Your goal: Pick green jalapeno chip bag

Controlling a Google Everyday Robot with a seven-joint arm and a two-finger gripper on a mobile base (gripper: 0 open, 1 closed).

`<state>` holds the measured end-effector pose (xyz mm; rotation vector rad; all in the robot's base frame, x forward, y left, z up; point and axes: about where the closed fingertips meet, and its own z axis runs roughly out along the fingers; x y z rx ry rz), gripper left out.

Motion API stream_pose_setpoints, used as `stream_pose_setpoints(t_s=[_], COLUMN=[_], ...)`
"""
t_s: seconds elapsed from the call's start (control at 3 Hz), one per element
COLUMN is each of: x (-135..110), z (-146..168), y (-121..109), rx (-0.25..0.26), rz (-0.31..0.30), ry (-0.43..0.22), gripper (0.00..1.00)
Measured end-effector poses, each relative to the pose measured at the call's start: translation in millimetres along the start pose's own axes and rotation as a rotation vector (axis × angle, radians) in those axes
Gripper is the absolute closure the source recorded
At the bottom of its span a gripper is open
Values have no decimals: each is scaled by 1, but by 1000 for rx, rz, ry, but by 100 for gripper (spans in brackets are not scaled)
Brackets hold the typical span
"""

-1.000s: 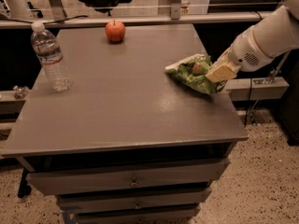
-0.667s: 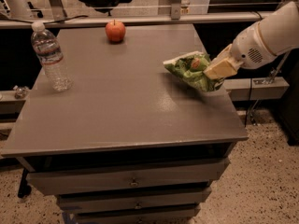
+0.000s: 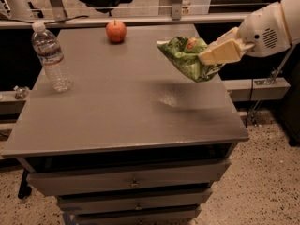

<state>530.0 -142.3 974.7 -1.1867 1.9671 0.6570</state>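
Note:
The green jalapeno chip bag [image 3: 185, 56] is a crinkly green foil bag with a small orange-red logo near its top. It hangs in the air above the right part of the grey table [image 3: 117, 107], and its shadow lies on the tabletop below it. My gripper [image 3: 213, 55] reaches in from the right on a white arm, and its cream-coloured fingers [image 3: 224, 50] are shut on the bag's right side.
A red apple [image 3: 116, 31] sits at the table's far edge, left of the bag. A clear water bottle [image 3: 51, 57] stands upright near the left edge. Drawers [image 3: 133, 182] run below the tabletop. A ledge and cables lie to the right.
My gripper has lifted the chip bag off the tabletop; it now hangs higher, with the arm raised.

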Motion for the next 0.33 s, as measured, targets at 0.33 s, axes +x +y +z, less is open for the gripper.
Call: stream_pose_setpoints(t_s=[0.33], x=[0], z=[0], y=[0], rx=[0], rz=[0], ry=[0], gripper=[100])
